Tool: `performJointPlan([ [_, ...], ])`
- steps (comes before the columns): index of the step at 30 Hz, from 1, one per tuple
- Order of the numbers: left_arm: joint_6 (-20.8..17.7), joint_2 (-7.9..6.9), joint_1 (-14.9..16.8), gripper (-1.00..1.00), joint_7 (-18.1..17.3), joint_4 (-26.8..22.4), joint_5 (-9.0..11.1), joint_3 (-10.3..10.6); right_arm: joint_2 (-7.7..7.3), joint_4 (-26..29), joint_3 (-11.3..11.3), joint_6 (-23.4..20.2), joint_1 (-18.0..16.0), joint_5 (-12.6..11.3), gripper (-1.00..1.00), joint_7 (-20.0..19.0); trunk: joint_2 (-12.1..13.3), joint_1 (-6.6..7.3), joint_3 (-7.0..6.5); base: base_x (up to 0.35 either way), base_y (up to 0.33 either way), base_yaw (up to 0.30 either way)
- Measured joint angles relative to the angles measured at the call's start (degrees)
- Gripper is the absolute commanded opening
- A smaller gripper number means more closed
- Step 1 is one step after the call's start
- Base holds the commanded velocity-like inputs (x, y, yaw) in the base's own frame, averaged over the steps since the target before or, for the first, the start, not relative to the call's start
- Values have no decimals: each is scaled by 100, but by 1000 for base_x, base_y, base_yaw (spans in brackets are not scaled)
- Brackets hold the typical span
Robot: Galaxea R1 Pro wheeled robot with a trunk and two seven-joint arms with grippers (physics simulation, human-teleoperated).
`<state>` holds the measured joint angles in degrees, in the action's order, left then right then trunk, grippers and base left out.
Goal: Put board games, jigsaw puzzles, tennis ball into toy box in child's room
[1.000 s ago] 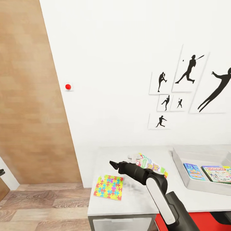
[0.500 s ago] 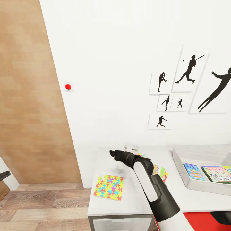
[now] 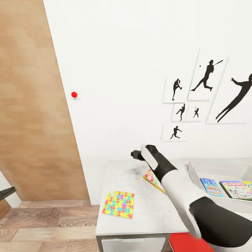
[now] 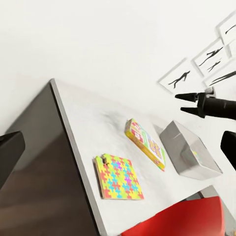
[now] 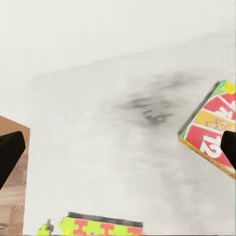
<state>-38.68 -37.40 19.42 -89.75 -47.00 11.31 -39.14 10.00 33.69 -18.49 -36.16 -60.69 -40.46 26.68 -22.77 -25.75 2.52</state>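
The white table [image 3: 140,213] stands against a bare white wall hung with black athlete pictures [image 3: 206,78], a wooden wardrobe door [image 3: 31,105] alongside. On it the grey toy box [image 3: 196,185] already holds two games. A yellow board game [image 4: 145,143] lies just beside it: stiff, light, best pinched at a long edge. The jigsaw puzzle [image 3: 119,204] near the front edge is thin and awkward to lift. The right gripper [image 4: 189,103] hangs above the table, parted, holding nothing. The left gripper is open and empty.
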Motion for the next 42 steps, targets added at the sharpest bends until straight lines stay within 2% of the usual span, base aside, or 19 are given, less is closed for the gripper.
performJointPlan([
  [4,-3,19,8,100,-1,-3,-1,3,0,-394,6,80,-172,-47,100,1,0,0,0,0,99,0],
  [9,-9,29,11,100,-1,-5,-3,4,0,-595,20,124,-249,-64,100,2,0,1,0,0,230,0],
  [21,-4,32,13,100,-1,-4,-9,5,0,-663,7,143,-260,-58,100,-10,0,1,0,0,224,0],
  [32,8,31,13,100,0,-3,-9,5,0,-659,-20,154,-206,-45,100,-19,0,0,5,0,24,0],
  [42,9,65,13,100,0,-4,-8,5,0,-662,-21,160,-215,-3,100,-20,0,0,84,0,1,0],
])
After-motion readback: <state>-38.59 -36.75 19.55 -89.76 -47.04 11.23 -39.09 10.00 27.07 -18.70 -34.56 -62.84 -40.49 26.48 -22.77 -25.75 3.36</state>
